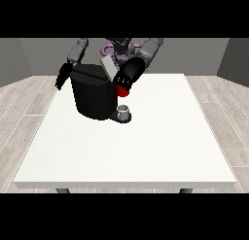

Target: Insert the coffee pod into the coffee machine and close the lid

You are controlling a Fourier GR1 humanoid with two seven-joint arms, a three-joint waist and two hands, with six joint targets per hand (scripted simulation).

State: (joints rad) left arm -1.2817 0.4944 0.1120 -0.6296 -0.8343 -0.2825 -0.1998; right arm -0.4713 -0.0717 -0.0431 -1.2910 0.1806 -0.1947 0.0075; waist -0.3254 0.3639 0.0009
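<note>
no readable text, labels, brands, numbers or signs anywhere

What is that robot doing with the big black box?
It is working at a black coffee machine on the white table. The hand at the view's right reaches to the machine's top, by the raised lid and a red thing at the machine. The hand at the view's left hangs beside the machine. A small grey cup stands at its base.

**Two arms forward, one raised, one hanging**

The hand at the view's right [124,79] is black and reaches in from a bent grey arm. The hand at the view's left [62,77] hangs low beside the torso, fingers pointing down, straight.
</note>
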